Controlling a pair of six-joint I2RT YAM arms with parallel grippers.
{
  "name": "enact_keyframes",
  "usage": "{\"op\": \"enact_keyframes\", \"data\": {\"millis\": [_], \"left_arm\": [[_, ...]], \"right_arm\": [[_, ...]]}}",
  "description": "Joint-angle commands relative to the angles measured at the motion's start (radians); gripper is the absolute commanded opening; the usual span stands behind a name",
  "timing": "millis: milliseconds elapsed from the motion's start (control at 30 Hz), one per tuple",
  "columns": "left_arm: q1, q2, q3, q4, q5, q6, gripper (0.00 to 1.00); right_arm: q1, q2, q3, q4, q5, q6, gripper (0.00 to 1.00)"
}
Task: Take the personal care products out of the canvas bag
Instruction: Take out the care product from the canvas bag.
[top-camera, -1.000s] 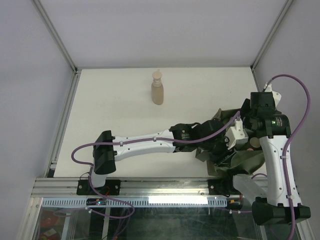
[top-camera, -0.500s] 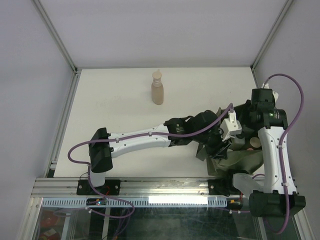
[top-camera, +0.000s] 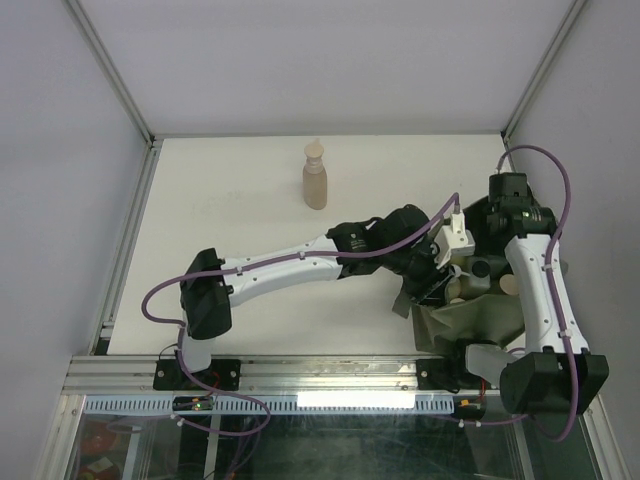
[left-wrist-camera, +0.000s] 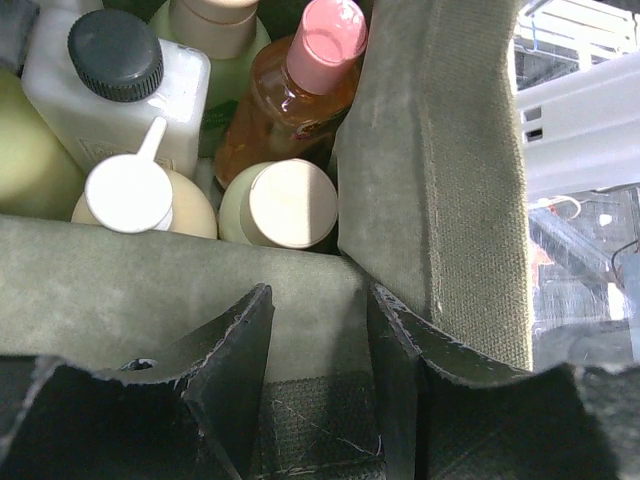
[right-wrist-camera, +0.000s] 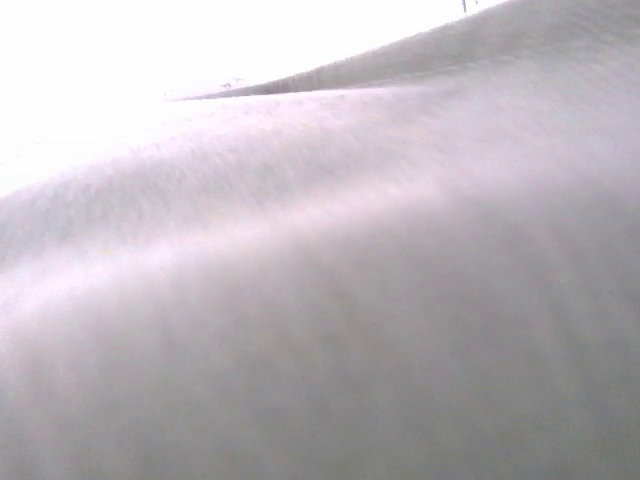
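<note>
Upright bottles (left-wrist-camera: 290, 205) stood just beyond the left jaws, which sat part-open astride the canvas bag (left-wrist-camera: 440, 200) rim, grip uncertain; the right jaws' state could not be told.

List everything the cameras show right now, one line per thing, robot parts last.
table: one, white, under both arms
canvas bag: one, olive green, near right of the table, mouth open
tan bottle: one, tan, upright at the table's far middle, apart from the bag
white bottle: one, white with black cap, inside the bag
orange bottle: one, orange with pink cap, inside the bag
beige bottles: two, beige with pale caps, inside, next to the rim
yellow-green bottles: two, partly seen, inside the bag
left pincer: one, black, fingers either side of the bag's rim
right arm: one, white and black, bent over the bag; its pincer hidden from view
</note>
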Motion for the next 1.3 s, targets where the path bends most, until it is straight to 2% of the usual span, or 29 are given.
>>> {"op": "enact_keyframes", "data": {"millis": [0, 367, 633, 733, 933, 1067, 1267], "left_arm": [[0.008, 0.041, 0.081, -0.078, 0.060, 0.060, 0.43], [0.009, 0.076, 0.132, -0.124, 0.071, 0.086, 0.43], [0.010, 0.083, 0.162, -0.124, 0.057, 0.086, 0.43], [0.010, 0.087, 0.170, -0.124, 0.052, 0.088, 0.44], [0.010, 0.096, 0.182, -0.130, 0.048, 0.082, 0.44], [0.010, 0.114, 0.203, -0.130, 0.057, 0.065, 0.44], [0.008, 0.128, 0.213, -0.129, 0.064, 0.031, 0.44]], "right_arm": [[0.008, 0.001, -0.050, 0.067, -0.043, -0.104, 0.71], [-0.003, 0.126, -0.109, 0.153, -0.193, -0.144, 0.69], [-0.007, 0.179, -0.121, 0.179, -0.188, -0.167, 0.69], [-0.007, 0.185, -0.115, 0.177, -0.218, -0.164, 0.57], [-0.008, 0.106, -0.115, 0.173, -0.200, -0.196, 0.19], [0.015, 0.062, -0.078, 0.173, -0.189, -0.234, 0.02], [0.029, 0.013, -0.020, 0.198, -0.149, -0.153, 0.00]]}}
